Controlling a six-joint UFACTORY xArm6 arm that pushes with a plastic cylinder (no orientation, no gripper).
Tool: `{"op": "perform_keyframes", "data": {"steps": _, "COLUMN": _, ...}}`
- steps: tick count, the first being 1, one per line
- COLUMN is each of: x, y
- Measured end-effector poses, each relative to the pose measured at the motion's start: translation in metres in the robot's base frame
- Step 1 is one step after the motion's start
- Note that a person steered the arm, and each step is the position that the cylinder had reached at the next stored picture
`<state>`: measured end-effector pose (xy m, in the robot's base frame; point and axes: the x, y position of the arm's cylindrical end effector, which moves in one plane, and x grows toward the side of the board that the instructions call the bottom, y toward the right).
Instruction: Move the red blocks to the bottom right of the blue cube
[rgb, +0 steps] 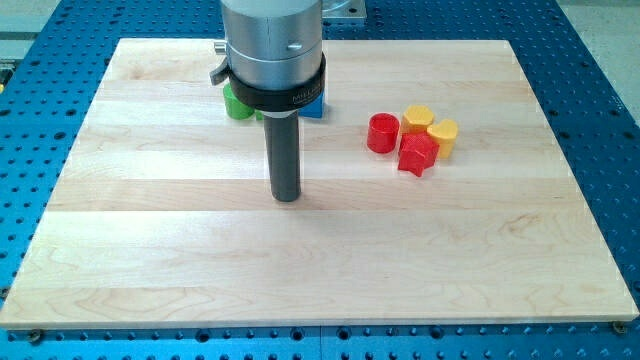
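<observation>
So going left to right across the pale wooden board (150, 250): on the far side, left of centre, there's a green block (237, 104) poking out from under the arm's grey metal housing (272, 45), shape mostly hidden so I can't call it. Right next to that the housing covers nearly everything, and a sliver of the blue cube (315, 104) shows at its right edge, with most of it hidden too. My tip (287, 197) sits nearer than both of those, roughly mid-board, touching no block and well apart from the cluster on the right. No pincer on this rig, just the plain dark rod, so there's nothing to open or close and it's holding nothing. Further right is the group: a red cylinder block (382, 133), then a red star-ish block (418, 155) just near-right of it, with two yellow blocks behind, one (418, 119) on the far side and one (444, 137) at the right end, looks heart-shaped. All four are touching or just about. The reds already lie right of the blue cube and slightly nearer, so my guess is they only need some tidying toward it. They look like small, light, stiff pieces that should slide easily on smooth wood, but probably spin or slip off a rod if hit off-centre. I'd push square through each red's middle from its right side, and watch that the yellows don't get dragged along.
</observation>
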<state>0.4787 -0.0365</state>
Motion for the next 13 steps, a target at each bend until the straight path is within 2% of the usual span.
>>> {"op": "perform_keyframes", "data": {"steps": 7, "x": -0.001, "y": -0.025}}
{"op": "perform_keyframes", "data": {"steps": 13, "x": -0.002, "y": 0.0}}
